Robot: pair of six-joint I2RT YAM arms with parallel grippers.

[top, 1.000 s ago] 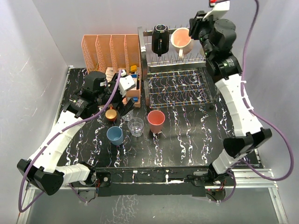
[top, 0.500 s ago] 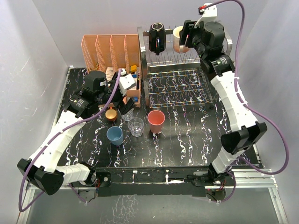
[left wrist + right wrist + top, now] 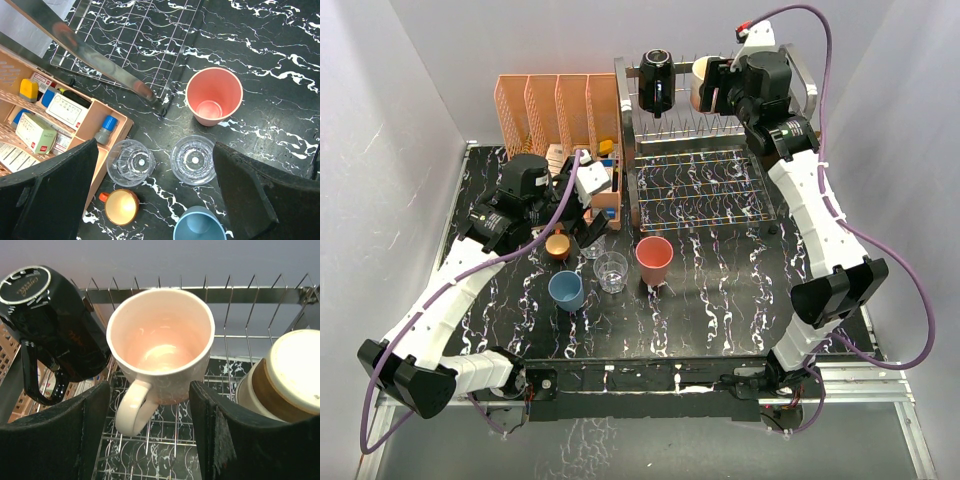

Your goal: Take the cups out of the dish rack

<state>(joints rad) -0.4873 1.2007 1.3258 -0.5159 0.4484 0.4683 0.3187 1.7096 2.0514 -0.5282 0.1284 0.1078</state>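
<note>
Right gripper (image 3: 150, 390) stands open, a finger at each side of the peach mug (image 3: 162, 340), which lies on the far upper tier of the dish rack (image 3: 240, 294)

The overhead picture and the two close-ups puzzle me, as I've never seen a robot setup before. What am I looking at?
Two robot arms are bolted at the table's near edge. The overhead view looks down on both. Each close-up comes from a camera on one arm's wrist, so the dark shapes at its bottom are that arm's two-fingered tool. The left tool is open and empty above a pink cup, two clear glasses, a blue cup and a small orange cup standing on the table. The right tool is open and facing a peach mug on the wire dish rack, beside a black mug. Nothing is held.
</note>
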